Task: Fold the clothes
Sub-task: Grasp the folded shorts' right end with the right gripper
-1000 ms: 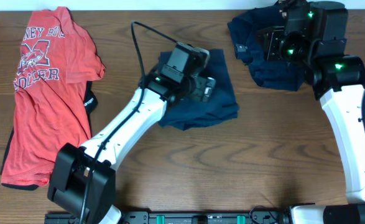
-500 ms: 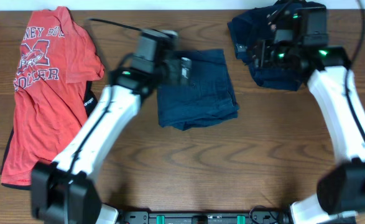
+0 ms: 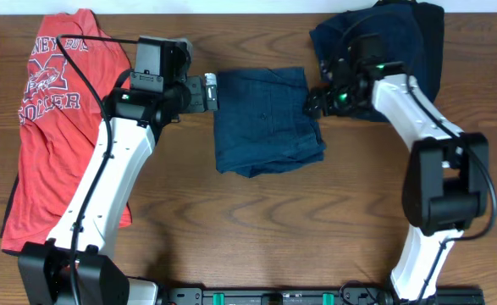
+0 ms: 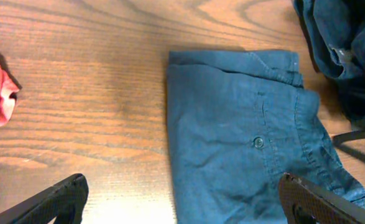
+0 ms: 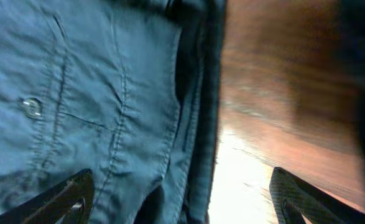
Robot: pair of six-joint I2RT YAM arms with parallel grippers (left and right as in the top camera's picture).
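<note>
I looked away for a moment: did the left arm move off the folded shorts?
Yes. The left arm swung left: its jaws were over the shorts a second ago and now sit past their left edge, nearer the red T-shirt.

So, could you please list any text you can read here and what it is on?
"NEY BU": top line on the red T-shirt, both ends cut off.
"SOCCER", probably: lower line on the same shirt, slightly blurred.
None on the navy shorts.
The pale tag on the navy pile: too blurred to read.
</note>
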